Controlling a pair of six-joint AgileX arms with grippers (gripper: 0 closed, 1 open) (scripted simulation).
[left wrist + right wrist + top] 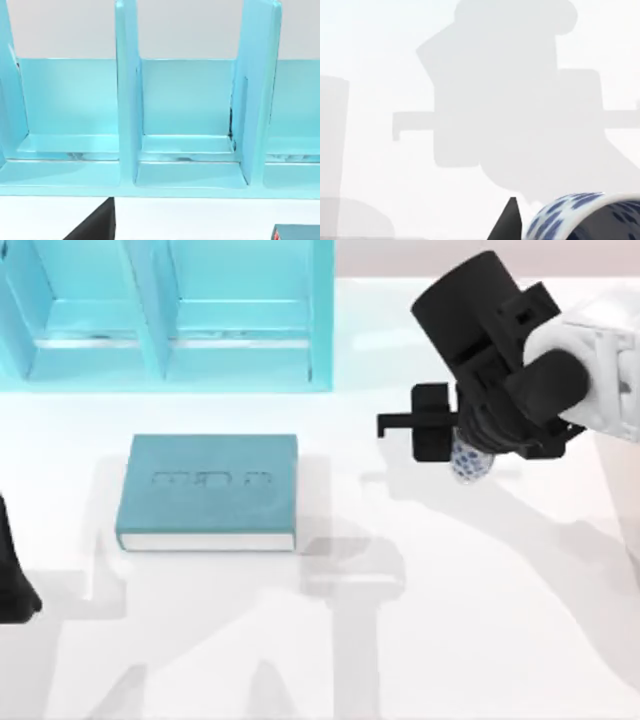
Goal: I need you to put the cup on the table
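The small white cylindrical cup with the blue dotted pattern (466,462) sits under the right gripper (470,445) on the right side of the table, well apart from the book; in the top view only its lower part pokes out below the black wrist. The right wrist view shows the cup's rim (585,217) just beside one dark fingertip (507,220), over bare tabletop and the arm's own shadow.

Jaws: judging by that, pinching the cup, though the contact itself is hidden.

Can't tell whether the cup base is touching the glossy white table (330,660) or is just above it.

Progress, my read: transport mostly done, cup is over free surface. Left: set it down upright if not already seated, release, retract.

The teal hardcover book (208,490) lies flat left of centre. The light-blue shelf unit (165,315) is at the back left. Left arm parked at the left edge (12,585).
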